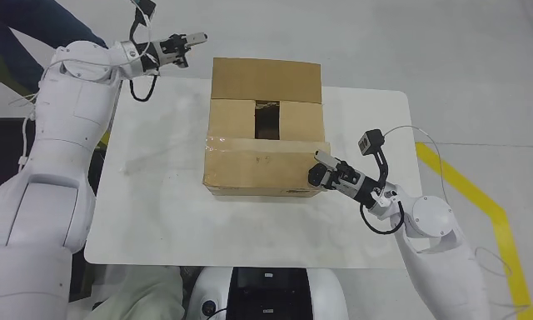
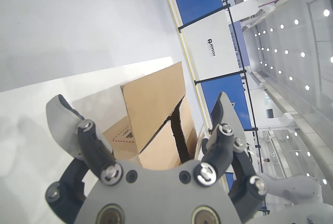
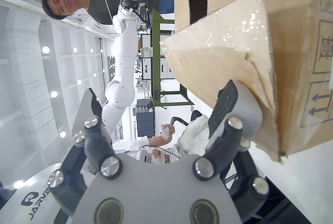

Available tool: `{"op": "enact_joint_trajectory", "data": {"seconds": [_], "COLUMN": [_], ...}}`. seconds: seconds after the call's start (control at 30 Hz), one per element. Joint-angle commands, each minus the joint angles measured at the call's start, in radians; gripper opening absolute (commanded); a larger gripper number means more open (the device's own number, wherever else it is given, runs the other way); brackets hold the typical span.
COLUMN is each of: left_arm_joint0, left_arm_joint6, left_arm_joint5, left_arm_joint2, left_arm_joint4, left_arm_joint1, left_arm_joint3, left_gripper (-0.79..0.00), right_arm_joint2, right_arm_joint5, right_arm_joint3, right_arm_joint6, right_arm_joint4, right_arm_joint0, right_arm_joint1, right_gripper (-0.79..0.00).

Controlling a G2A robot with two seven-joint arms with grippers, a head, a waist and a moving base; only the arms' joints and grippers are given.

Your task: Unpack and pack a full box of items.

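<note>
1. The right tool (image 3: 160, 92) has its fingers spread wide and grips nothing.
2. One of its fingers (image 3: 229, 105) sits close against the corner of the near flap (image 3: 221, 53). The flap lies at the outer side of this finger, not between the two fingers.
3. The near flap carries clear, glossy tape along its surface, and its corner edge is creased and torn.
4. In the top view, the right tool is at the near right corner of the box (image 1: 262, 166), level with the upper edge.
5. The left tool (image 2: 141, 105) is also spread and grips nothing.
6. In the top view, the left tool hangs beyond the far left corner of the box, apart from it and past the far edge of the desk (image 1: 150, 195).
7. The box is brown cardboard and stands upright near the middle of the desk.
8. The far flap (image 1: 266, 78) is folded outward, away from the robot.
9. The two inner flaps are folded down, with a dark gap (image 1: 266, 120) between them.
10. Whatever lies inside the box cannot be made out through this gap.
</note>
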Motion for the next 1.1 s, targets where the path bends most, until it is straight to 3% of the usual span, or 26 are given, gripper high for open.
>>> {"op": "enact_joint_trajectory", "data": {"seconds": [0.0,0.6,0.83,1.07], "left_arm_joint0": [-0.007,-0.049,-0.059,-0.074], "left_arm_joint6": [0.008,0.004,-0.036,-0.111], "left_arm_joint5": [0.004,0.005,0.007,-0.025], "left_arm_joint2": [0.018,0.107,0.102,0.061], "left_arm_joint4": [0.013,-0.022,-0.113,-0.228], "left_arm_joint1": [-0.01,-0.115,-0.152,-0.166], "left_arm_joint3": [0.026,0.165,0.204,0.246], "left_gripper": [0.0,0.0,0.0,0.0], "right_arm_joint2": [0.0,0.0,0.0,0.0], "right_arm_joint5": [0.0,0.0,0.0,0.0], "right_arm_joint3": [0.0,0.0,0.0,0.0], "right_arm_joint6": [0.0,0.0,0.0,0.0], "right_arm_joint4": [0.0,0.0,0.0,0.0], "right_arm_joint0": [0.0,0.0,0.0,0.0], "right_arm_joint1": [0.0,0.0,0.0,0.0], "right_gripper": [0.0,0.0,0.0,0.0]}}
